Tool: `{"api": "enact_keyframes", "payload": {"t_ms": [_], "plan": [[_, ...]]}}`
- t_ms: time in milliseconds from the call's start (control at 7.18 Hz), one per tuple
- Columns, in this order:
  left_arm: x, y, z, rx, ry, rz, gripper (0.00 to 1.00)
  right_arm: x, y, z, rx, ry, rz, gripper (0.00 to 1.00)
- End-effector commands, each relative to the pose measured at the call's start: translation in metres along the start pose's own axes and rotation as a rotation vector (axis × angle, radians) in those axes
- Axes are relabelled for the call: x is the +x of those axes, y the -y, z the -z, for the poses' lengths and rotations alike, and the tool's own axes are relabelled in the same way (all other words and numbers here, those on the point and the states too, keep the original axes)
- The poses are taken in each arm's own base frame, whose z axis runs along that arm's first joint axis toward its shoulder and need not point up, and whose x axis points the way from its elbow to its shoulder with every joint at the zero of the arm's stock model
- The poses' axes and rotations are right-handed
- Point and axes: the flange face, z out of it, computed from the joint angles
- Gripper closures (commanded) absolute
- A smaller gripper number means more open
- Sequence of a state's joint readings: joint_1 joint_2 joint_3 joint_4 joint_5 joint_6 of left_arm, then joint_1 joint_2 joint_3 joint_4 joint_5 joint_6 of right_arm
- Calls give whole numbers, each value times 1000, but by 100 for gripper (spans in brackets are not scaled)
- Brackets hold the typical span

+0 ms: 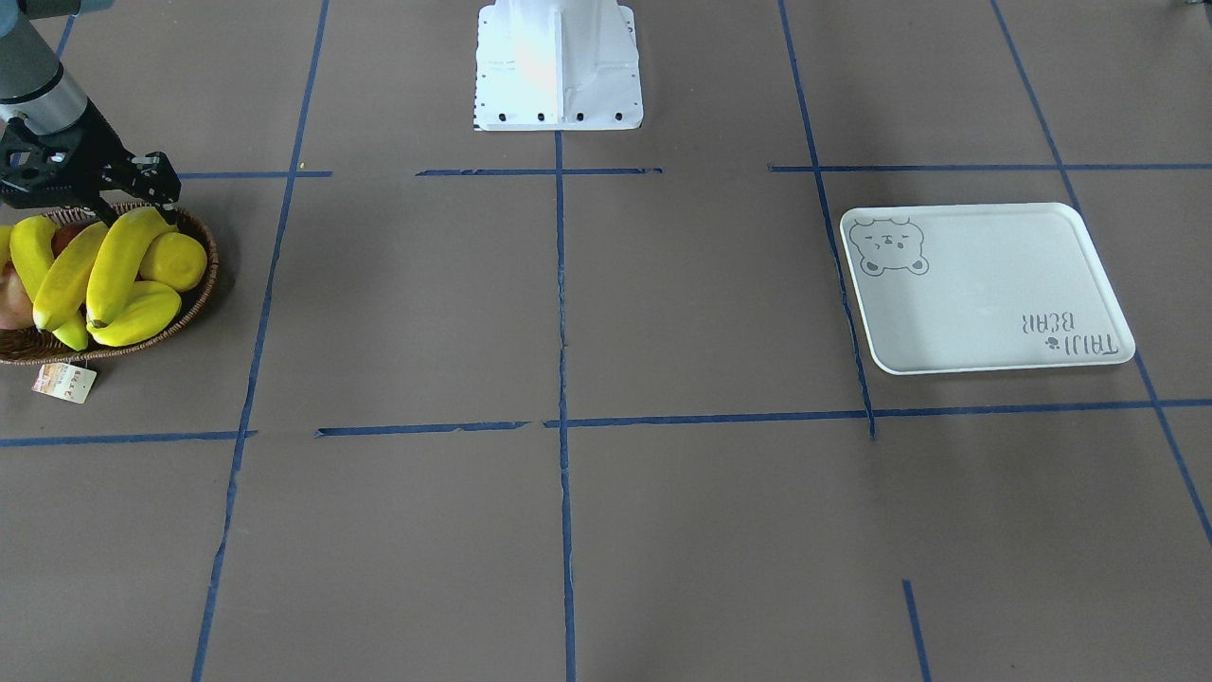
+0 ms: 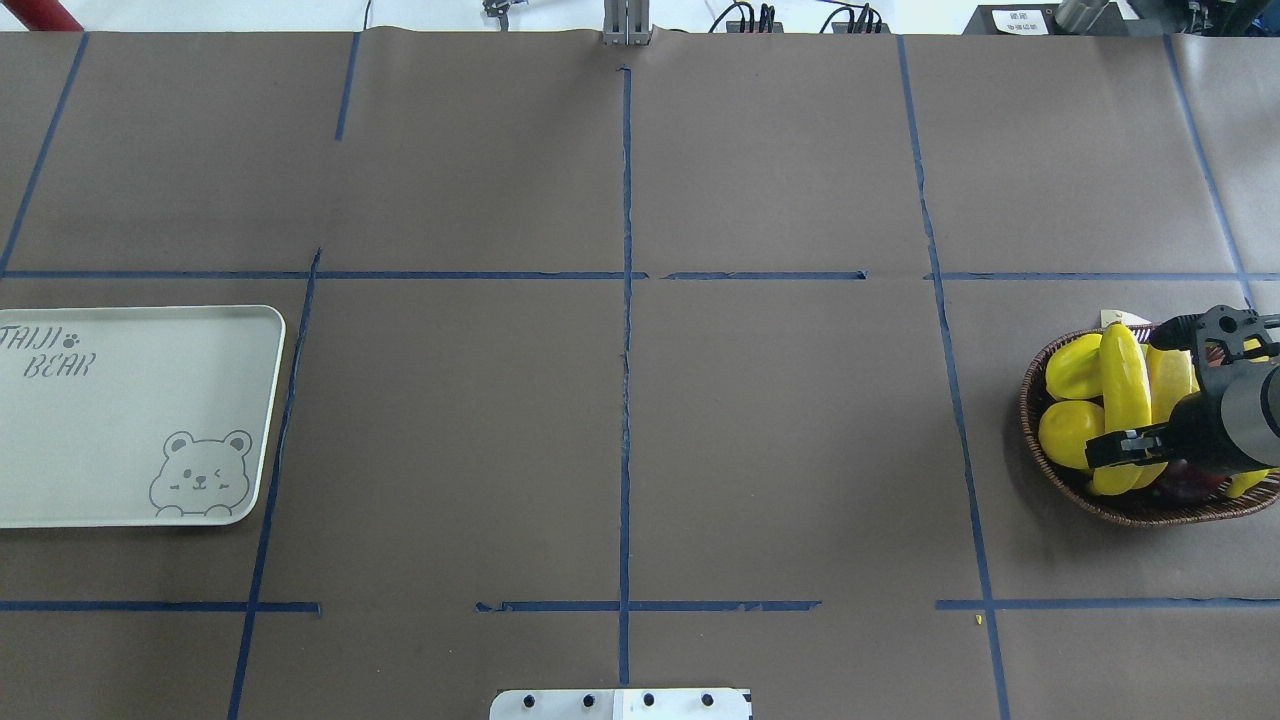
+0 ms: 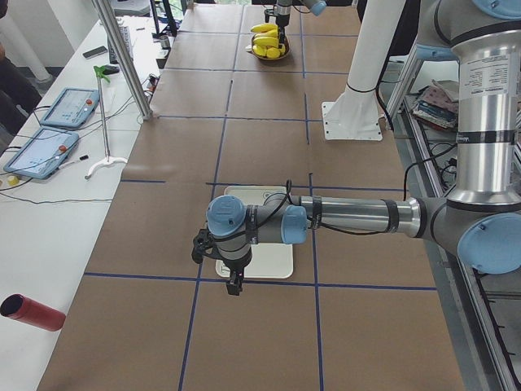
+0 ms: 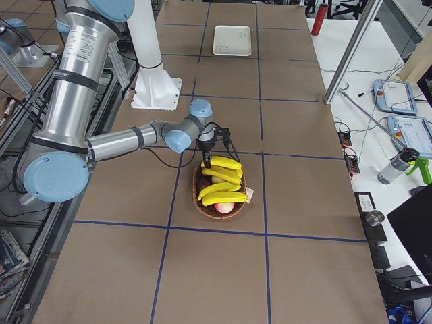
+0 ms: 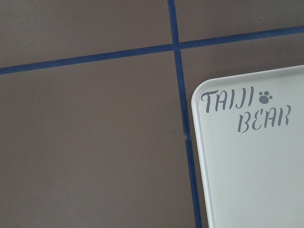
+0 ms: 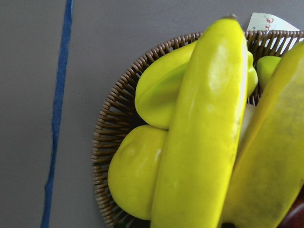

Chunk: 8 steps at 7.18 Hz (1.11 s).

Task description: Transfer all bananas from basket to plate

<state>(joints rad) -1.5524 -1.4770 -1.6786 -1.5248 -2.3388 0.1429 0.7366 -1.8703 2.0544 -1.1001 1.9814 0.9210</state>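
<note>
Several yellow bananas (image 1: 118, 265) lie in a brown wicker basket (image 1: 204, 284) at the table's right end. They also show in the overhead view (image 2: 1122, 390) and fill the right wrist view (image 6: 204, 142). My right gripper (image 2: 1131, 455) is down among them with its jaws around one. The pale plate (image 2: 110, 420) with the bear drawing lies bare at the left end. My left gripper (image 3: 232, 273) hangs beyond the plate's outer end. Its jaws are open. Its wrist view shows only the plate's lettered corner (image 5: 256, 180).
A yellow lemon (image 2: 1065, 435) and a ridged starfruit (image 2: 1075, 365) lie in the basket's (image 2: 1028, 410) left part, with a reddish fruit (image 1: 11, 298) under the bananas. A paper tag (image 1: 64, 382) hangs off the rim. The white robot base (image 1: 559, 66) stands mid-table.
</note>
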Motion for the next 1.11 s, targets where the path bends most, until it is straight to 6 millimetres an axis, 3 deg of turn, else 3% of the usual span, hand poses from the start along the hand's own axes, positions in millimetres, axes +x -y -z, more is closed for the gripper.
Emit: {"api": "enact_keyframes", "payload": {"t_ms": [0,279,697,975], "plan": [[0,0,0,1,0,-2,0,-3,1,7,10,13,4,96],[0,0,0,1,0,-2,0,-4,0,22,16,34,-1,100],[1,0,0,1,-2,-1,0,-6,2,26,13,45,-4,100],[2,1,2,5,-1,-4,0,1,11,54,0,121,-44,100]]}}
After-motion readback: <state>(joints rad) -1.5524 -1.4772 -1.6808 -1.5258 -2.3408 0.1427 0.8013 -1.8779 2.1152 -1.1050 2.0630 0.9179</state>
